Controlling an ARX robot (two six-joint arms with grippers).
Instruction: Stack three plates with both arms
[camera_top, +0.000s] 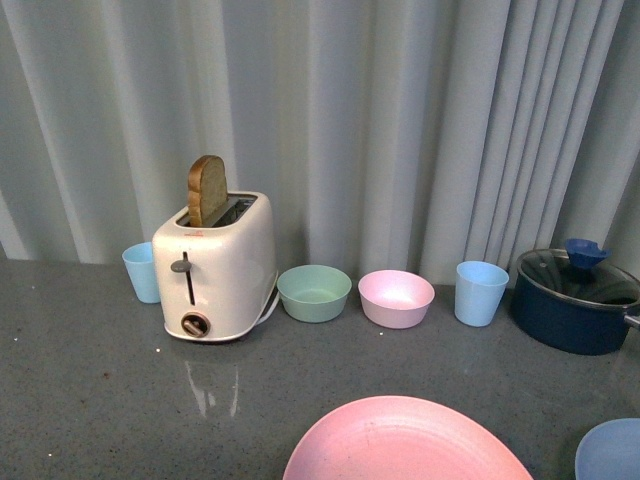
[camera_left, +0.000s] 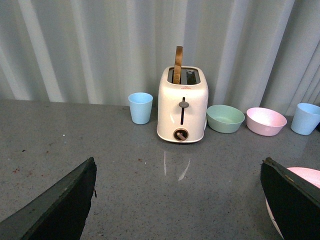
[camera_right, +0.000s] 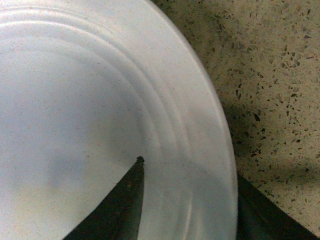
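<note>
Left claw (camera_left: 178, 162): fingers spread wide, holding nothing.
Pink plate (camera_top: 405, 440): front centre of the counter (camera_top: 100, 400) (its rim shows by one left-claw finger).
Light blue plate (camera_top: 612, 450): front right, apart from the pink one.
Right claw (camera_right: 189, 192): one finger over the blue plate's well, one outside its rim; whether it is clamped, cannot tell.

The left gripper (camera_left: 177, 162) shows two broad, wedge-shaped fingers (camera_left: 60, 205), matte black-grey, with paler worn edges and a faintly scuffed surface; one has small tan flecks along its upper edge. The right gripper (camera_right: 187, 170) has the same dark matte finish, with one of its fingers (camera_right: 125, 210) tapering to a small blunt tip with a slightly rough edge
</note>
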